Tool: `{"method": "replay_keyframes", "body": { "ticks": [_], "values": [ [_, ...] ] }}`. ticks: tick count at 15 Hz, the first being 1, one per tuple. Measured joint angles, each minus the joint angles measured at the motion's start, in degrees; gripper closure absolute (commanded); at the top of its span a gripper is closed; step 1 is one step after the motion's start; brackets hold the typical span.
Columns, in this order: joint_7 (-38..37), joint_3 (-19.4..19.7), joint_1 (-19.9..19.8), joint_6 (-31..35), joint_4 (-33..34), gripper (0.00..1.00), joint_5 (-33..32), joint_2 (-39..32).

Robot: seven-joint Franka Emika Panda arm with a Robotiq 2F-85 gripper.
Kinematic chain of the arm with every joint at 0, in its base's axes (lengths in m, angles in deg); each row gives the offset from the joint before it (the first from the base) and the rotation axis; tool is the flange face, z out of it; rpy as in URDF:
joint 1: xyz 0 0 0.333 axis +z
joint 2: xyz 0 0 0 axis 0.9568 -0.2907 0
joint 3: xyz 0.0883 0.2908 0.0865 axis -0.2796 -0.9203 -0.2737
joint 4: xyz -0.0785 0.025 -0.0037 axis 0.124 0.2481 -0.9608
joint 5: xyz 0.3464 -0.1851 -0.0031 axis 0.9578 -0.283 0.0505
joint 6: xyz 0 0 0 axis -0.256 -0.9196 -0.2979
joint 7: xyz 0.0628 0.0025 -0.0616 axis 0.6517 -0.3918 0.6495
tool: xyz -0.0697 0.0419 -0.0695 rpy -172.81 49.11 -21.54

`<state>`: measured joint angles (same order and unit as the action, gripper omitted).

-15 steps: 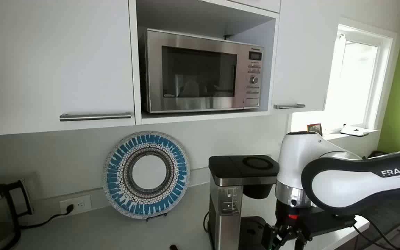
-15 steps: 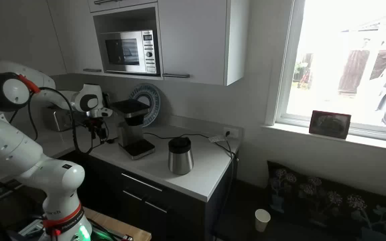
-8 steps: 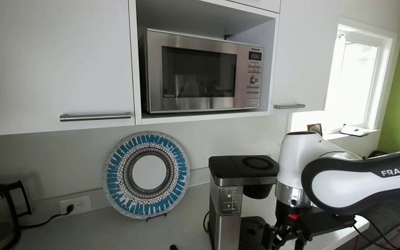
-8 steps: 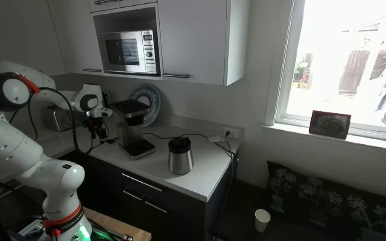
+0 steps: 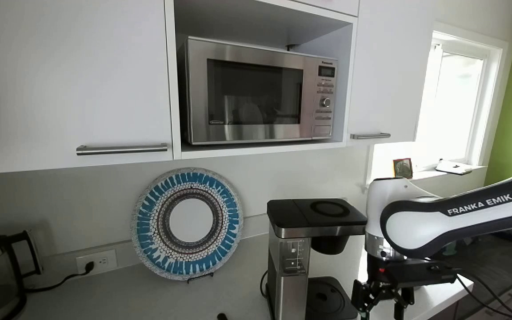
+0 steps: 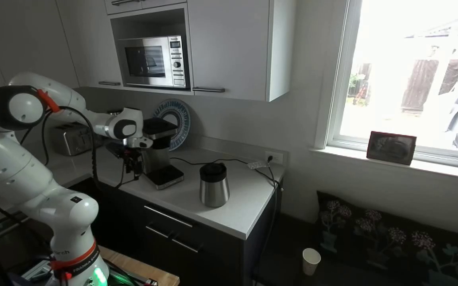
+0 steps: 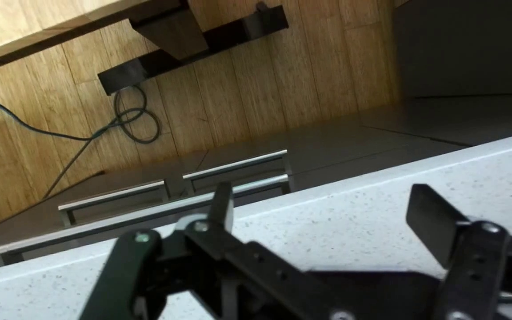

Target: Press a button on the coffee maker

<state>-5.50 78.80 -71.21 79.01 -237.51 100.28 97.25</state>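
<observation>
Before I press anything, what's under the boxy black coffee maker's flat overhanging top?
A rounded black basket hangs there above the flat black base. The top covers the basket's upper end; its inside is hidden.

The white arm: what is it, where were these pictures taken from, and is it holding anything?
It's a robot arm ending in a black two-fingered gripper. Two pictures come from cameras placed away from it; the third, from a camera on the arm itself, looks down past the gripper at the counter and wooden floor. On the counter stand a coffee maker, a black-topped steel jug and a patterned plate, propped upright. The gripper is open near the coffee maker, holding nothing.
</observation>
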Motion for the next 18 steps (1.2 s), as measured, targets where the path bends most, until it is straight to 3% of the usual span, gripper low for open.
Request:
{"method": "replay_keyframes", "body": {
  "ticks": [11,18],
  "values": [
    [22.02,13.25,-5.74,0.21,-0.03,0.0,-1.02,-8.64],
    [23.37,14.93,-6.63,1.56,0.81,0.0,-0.57,-10.92]
  ]
}}
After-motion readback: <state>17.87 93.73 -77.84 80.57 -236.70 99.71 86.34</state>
